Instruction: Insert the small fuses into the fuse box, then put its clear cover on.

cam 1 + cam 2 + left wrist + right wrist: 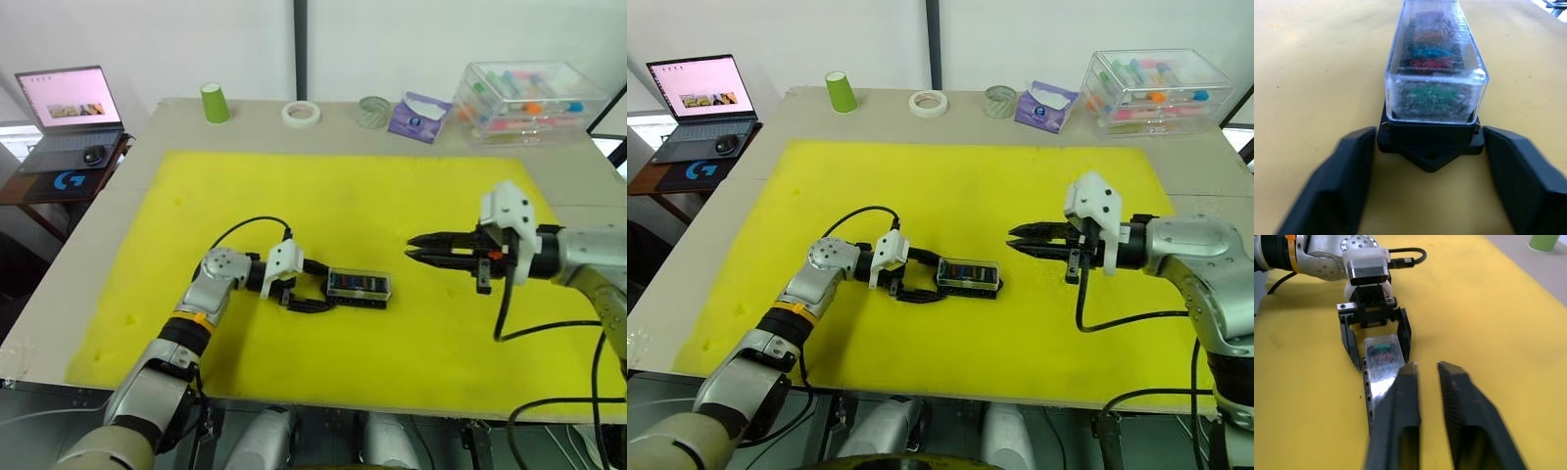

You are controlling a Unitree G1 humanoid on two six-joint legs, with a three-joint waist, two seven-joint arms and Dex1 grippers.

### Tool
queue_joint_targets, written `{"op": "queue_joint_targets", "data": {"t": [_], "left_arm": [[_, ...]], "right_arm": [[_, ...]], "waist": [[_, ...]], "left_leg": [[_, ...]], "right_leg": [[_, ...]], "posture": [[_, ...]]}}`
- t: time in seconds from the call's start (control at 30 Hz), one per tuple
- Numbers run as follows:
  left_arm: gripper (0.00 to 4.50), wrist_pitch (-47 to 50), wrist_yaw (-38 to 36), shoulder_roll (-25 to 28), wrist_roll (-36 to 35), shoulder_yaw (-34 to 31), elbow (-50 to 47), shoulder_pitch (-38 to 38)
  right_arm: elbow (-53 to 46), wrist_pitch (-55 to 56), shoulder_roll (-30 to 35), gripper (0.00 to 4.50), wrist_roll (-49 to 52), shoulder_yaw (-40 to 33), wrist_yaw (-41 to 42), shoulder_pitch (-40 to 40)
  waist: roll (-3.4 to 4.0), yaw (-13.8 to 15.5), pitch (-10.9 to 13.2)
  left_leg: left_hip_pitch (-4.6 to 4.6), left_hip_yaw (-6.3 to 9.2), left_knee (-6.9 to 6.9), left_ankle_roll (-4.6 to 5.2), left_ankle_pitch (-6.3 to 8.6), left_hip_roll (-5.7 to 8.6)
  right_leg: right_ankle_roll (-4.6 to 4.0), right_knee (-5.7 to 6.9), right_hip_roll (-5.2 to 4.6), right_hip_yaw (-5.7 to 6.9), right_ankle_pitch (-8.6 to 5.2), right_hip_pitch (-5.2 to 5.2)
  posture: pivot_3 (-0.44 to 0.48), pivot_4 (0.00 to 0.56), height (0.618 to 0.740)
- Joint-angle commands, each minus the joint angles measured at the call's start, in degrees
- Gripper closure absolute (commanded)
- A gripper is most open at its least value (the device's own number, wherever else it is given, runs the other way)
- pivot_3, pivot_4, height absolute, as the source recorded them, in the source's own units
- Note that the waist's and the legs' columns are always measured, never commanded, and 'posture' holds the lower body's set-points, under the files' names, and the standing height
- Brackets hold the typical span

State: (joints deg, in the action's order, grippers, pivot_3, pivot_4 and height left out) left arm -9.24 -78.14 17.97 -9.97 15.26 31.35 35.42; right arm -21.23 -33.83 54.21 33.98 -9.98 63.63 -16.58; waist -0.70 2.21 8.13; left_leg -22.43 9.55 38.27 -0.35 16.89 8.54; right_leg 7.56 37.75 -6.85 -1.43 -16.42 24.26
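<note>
Fuse box (359, 287), clear cover (1436, 63) on, sits between the left gripper's (306, 291) spread fingers; right gripper (423, 249) hovers narrow, empty; left wrist view reveals fuses (1429, 53).

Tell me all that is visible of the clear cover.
The clear cover is a transparent, glossy plastic lid, long and rectangular. It sits level on the black fuse box, closing it; coloured fuses show through it, green, red, blue and orange. The box lies on the yellow mat, its end between the open fingers of the left tool, which do not touch the cover.
</note>
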Motion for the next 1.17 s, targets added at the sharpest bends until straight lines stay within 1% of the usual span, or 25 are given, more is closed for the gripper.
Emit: {"op": "queue_joint_targets", "data": {"t": [0.03,0.13,0.17,0.2,0.27,0.33,0.43,0.5,0.57,0.6,0.7,0.83,1.17], "left_arm": [[0.00,1.3,-1.8,1.4,-1.0,-0.8,-1.4,-0.3],[0.00,1.7,-2.7,4.0,-1.7,-2.1,-2.2,-0.7],[0.00,2.6,-3.0,6.3,-2.3,-3.5,-3.1,-0.8],[0.00,3.8,-3.3,8.8,-3.0,-5.0,-4.3,-0.9],[0.00,5.7,-3.9,14.2,-4.7,-8.1,-7.2,-1.9],[0.00,7.2,-3.9,18.8,-5.9,-10.7,-9.9,-3.4],[0.00,9.5,-1.8,22.6,-6.6,-13.8,-12.1,-4.6],[0.00,11.7,3.9,25.4,-5.9,-17.9,-13.4,-4.6],[0.00,14.3,8.4,26.6,-5.1,-19.6,-15.2,-4.3],[0.00,15.3,9.5,27.2,-4.7,-19.7,-16.1,-4.3],[0.00,16.7,12.9,28.8,-4.0,-20.9,-16.8,-4.3],[0.00,14.8,14.4,29.8,-3.7,-21.9,-15.4,-5.0],[0.00,12.2,15.0,29.0,-3.3,-20.6,-13.1,-4.1]], "right_arm": [[-1.7,0.8,0.7,2.55,0.8,-2.5,-0.4,0.6],[-2.0,1.1,1.3,1.46,0.8,-3.4,0.0,2.0],[-1.8,1.3,1.8,1.04,1.0,-4.5,0.5,2.9],[-1.2,1.7,2.5,0.76,1.0,-5.6,1.2,3.7],[0.7,2.9,4.0,0.03,0.5,-8.0,2.8,4.9],[2.9,4.3,5.0,0.01,-0.3,-9.9,3.4,5.8],[5.5,5.6,5.6,0.01,-0.6,-11.4,4.1,6.5],[9.2,8.8,6.5,0.01,-2.9,-12.4,5.3,7.8],[12.1,9.8,7.6,0.01,-4.0,-12.8,6.6,8.8],[13.5,10.1,8.1,0.01,-4.1,-12.9,7.4,9.1],[17.5,12.5,8.5,0.01,-5.4,-12.6,8.1,8.2],[20.6,14.5,8.0,0.01,-6.2,-11.1,8.4,6.3],[20.9,14.1,8.1,0.01,-5.6,-9.9,8.8,5.3]], "waist": [[0.00,-0.1,0.0],[-0.02,-0.2,0.0],[-0.02,-0.2,0.0],[-0.06,-0.3,0.0],[-0.05,-1.1,0.1],[-0.04,-1.8,0.1],[0.00,-1.5,0.1],[-0.02,-1.3,0.1],[-0.06,-1.4,0.1],[-0.05,-1.4,0.1],[0.01,-1.6,0.1],[0.02,-1.7,0.1],[0.02,-1.5,0.1]], "left_leg": [[0.00,0.00,0.00,0.00,0.00,-0.01],[0.00,0.00,-0.02,0.00,0.00,-0.02],[0.00,0.00,-0.03,0.00,0.00,-0.02],[0.00,0.00,-0.03,0.00,0.00,-0.03],[0.00,0.01,-0.06,0.00,0.00,-0.06],[0.00,0.02,-0.10,-0.01,0.00,-0.07],[0.00,0.01,-0.13,-0.01,0.00,-0.05],[0.00,0.03,-0.08,-0.01,0.00,-0.05],[0.00,0.03,-0.07,0.00,0.00,-0.04],[0.00,0.02,-0.07,0.00,0.00,-0.04],[0.00,0.01,-0.10,0.00,0.00,-0.05],[0.00,0.00,-0.11,-0.01,0.00,-0.06],[0.00,-0.01,-0.10,-0.01,0.00,-0.05]], "right_leg": [[0.00,0.00,0.01,0.00,0.00,0.01],[0.00,0.01,0.01,-0.01,0.00,0.04],[0.00,0.02,0.02,-0.01,0.00,0.04],[0.00,0.02,0.02,-0.01,0.00,0.05],[0.00,0.03,0.05,-0.02,0.00,0.08],[-0.01,0.04,0.05,-0.02,0.00,0.11],[-0.01,0.00,0.03,-0.03,-0.01,0.10],[-0.01,-0.02,0.02,0.02,0.00,0.02],[-0.01,-0.02,0.02,0.02,0.00,0.01],[-0.01,-0.02,0.03,0.01,0.00,0.02],[-0.01,-0.01,0.03,-0.01,0.00,0.05],[-0.01,0.00,0.03,-0.02,-0.01,0.07],[-0.01,-0.01,0.02,-0.02,0.00,0.07]], "posture": [[0.000,0.150,0.740],[0.000,0.150,0.740],[0.000,0.150,0.740],[0.000,0.150,0.740],[0.000,0.150,0.740],[0.000,0.150,0.740],[0.000,0.150,0.740],[0.000,0.150,0.740],[0.000,0.150,0.740],[0.000,0.150,0.740],[0.000,0.150,0.740],[0.000,0.150,0.740],[0.000,0.150,0.740]]}}
